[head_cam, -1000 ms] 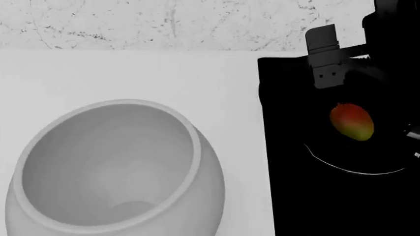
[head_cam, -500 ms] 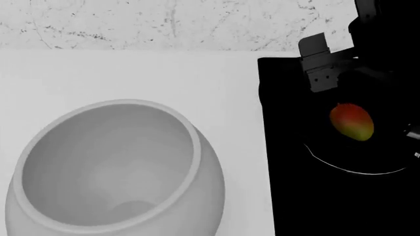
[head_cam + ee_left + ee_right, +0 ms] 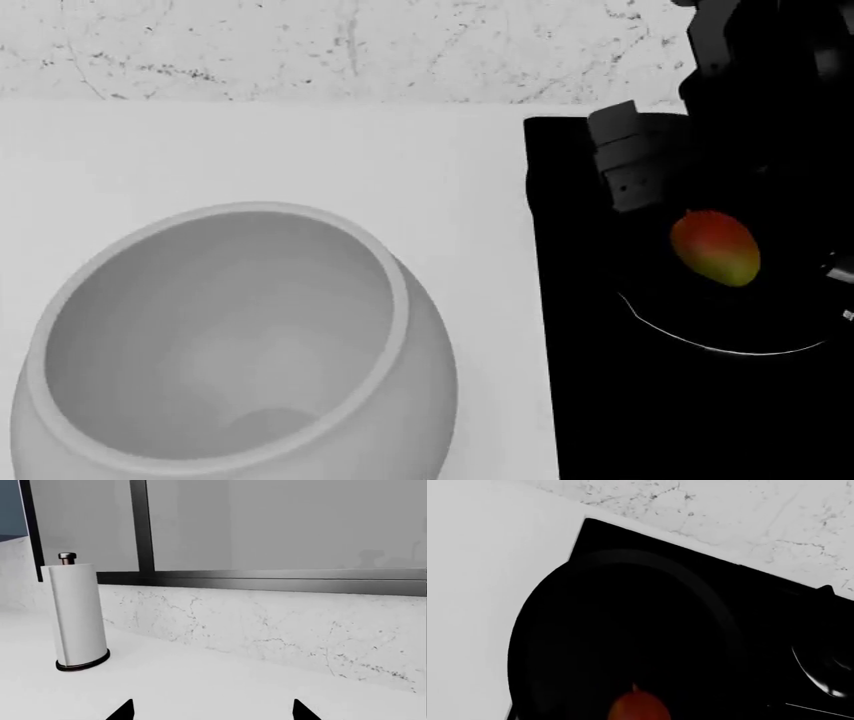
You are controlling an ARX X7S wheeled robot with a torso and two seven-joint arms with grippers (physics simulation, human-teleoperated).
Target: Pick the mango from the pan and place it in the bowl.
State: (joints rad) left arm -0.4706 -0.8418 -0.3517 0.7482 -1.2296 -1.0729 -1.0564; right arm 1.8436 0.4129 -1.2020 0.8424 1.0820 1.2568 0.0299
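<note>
The mango (image 3: 715, 247) is lying in the pan (image 3: 721, 349); smooth, rounded, likely slippery, best gripped across its middle. Finger state: cannot tell.

Red-to-green mango (image 3: 717, 247) inside black pan (image 3: 721, 345), well apart from empty grey bowl (image 3: 227, 345).

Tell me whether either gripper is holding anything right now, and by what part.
Nothing is held. The mango lies free in the pan, and the left gripper is open over bare counter.
</note>
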